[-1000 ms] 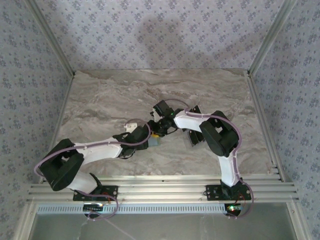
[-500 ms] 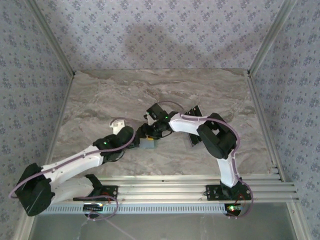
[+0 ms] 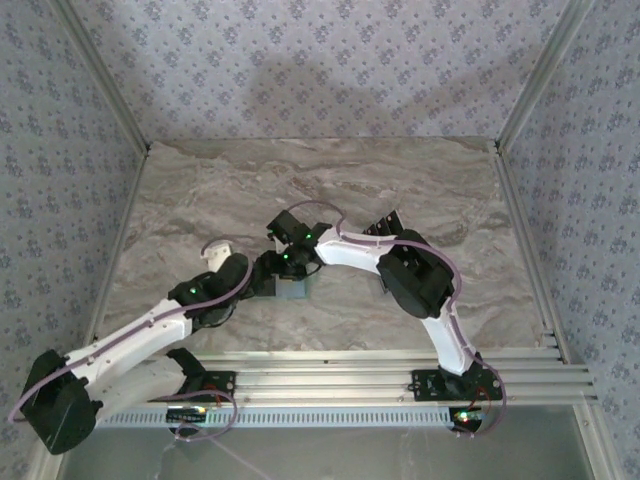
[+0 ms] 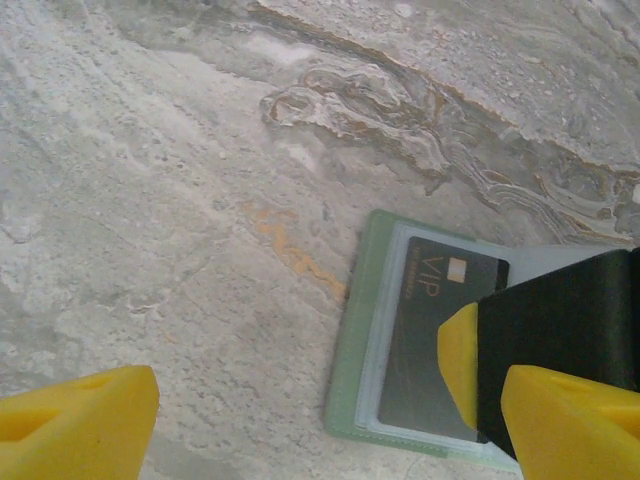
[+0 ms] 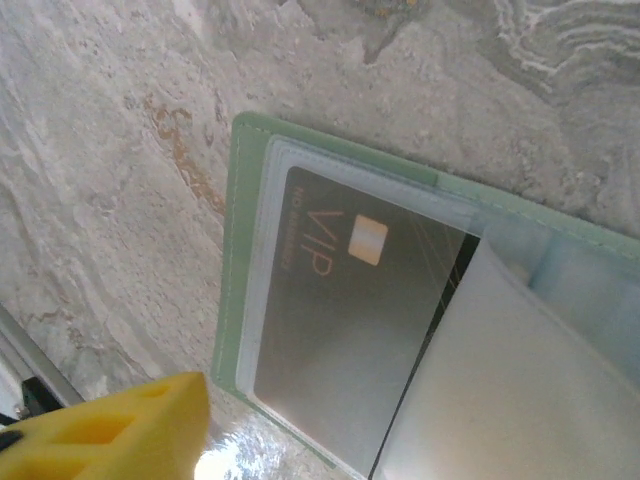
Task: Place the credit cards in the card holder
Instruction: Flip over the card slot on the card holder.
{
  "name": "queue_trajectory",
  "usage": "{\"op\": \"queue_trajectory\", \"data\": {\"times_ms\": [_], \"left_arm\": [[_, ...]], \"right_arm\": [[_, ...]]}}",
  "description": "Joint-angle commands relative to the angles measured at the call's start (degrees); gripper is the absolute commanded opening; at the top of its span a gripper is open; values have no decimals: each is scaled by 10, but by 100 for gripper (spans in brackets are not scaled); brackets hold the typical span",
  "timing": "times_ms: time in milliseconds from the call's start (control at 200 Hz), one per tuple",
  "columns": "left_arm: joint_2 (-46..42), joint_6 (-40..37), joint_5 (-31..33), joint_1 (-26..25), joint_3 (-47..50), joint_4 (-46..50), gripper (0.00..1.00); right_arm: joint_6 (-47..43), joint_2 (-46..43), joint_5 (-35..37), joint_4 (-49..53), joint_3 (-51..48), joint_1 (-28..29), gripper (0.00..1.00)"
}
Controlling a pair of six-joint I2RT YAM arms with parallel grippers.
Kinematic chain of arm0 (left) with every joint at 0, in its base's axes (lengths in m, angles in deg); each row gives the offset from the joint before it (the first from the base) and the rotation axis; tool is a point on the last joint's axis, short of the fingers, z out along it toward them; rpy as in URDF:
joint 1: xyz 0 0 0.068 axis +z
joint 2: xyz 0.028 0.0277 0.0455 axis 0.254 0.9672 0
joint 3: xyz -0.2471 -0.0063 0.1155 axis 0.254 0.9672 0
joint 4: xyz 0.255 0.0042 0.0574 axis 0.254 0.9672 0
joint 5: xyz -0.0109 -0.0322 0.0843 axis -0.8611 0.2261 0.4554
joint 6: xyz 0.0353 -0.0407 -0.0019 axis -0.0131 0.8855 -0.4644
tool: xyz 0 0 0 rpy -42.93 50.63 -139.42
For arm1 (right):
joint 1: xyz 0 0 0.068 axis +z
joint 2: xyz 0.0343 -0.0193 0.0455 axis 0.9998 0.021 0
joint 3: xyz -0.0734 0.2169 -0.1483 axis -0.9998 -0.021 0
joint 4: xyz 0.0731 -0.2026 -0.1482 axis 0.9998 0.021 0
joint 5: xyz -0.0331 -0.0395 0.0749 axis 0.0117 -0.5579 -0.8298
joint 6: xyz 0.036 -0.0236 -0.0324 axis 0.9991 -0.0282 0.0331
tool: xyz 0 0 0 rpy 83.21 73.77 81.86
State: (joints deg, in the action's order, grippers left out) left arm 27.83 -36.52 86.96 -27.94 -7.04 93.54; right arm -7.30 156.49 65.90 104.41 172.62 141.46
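Left gripper (image 3: 266, 281) has its yellow fingertips (image 4: 75, 420) spread wide, with nothing held between them. The card holder (image 4: 352, 340) lies flat on the table just ahead of this gripper and nearer its right-hand finger, open with its clear pocket facing up. A dark card marked VIP (image 4: 435, 330) sits in that pocket. From the left wrist camera, a black finger with a yellow pad (image 4: 458, 350), belonging to the right gripper (image 3: 285, 268), comes in from the right and lies over the near right part of the card.

Seen from the right wrist, the holder (image 5: 232, 250) is directly below the gripper, and the VIP card (image 5: 340, 330) is under the clear sleeve. A pale translucent flap (image 5: 500, 390) covers the card's right end. One yellow fingertip (image 5: 110, 430) shows at the lower left, apart from the holder. The right gripper's jaws stand partly open.

Further to the right, behind the right arm, the remaining credit cards (image 3: 386, 222) lie on the table, partly hidden.
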Motion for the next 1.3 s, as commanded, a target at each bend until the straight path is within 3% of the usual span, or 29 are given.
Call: {"op": "queue_trajectory", "data": {"times_ms": [0, 400, 425, 465, 889, 1089, 1294], "left_arm": [[-20, -3, -13, 8, 12, -1, 89], [-86, 5, -18, 22, 30, 29, 89], [-91, 6, -16, 22, 32, 31, 89], [-99, 8, -13, 22, 34, 35, 89], [-168, 25, -2, 23, 26, 109, 89], [-186, 25, -3, 23, 29, 120, 89], [-182, 18, -10, 23, 46, 93, 89]], "right_arm": [[8, 13, 8, 29, 46, 20, 72], [13, 33, 4, 65, 111, 37, 76], [12, 27, 4, 67, 112, 38, 82], [12, 16, 4, 68, 112, 40, 84], [21, 6, -3, 70, 141, 77, 84], [9, -15, 5, 92, 135, 88, 85], [-12, -97, 25, 113, 58, 72, 84]]}}
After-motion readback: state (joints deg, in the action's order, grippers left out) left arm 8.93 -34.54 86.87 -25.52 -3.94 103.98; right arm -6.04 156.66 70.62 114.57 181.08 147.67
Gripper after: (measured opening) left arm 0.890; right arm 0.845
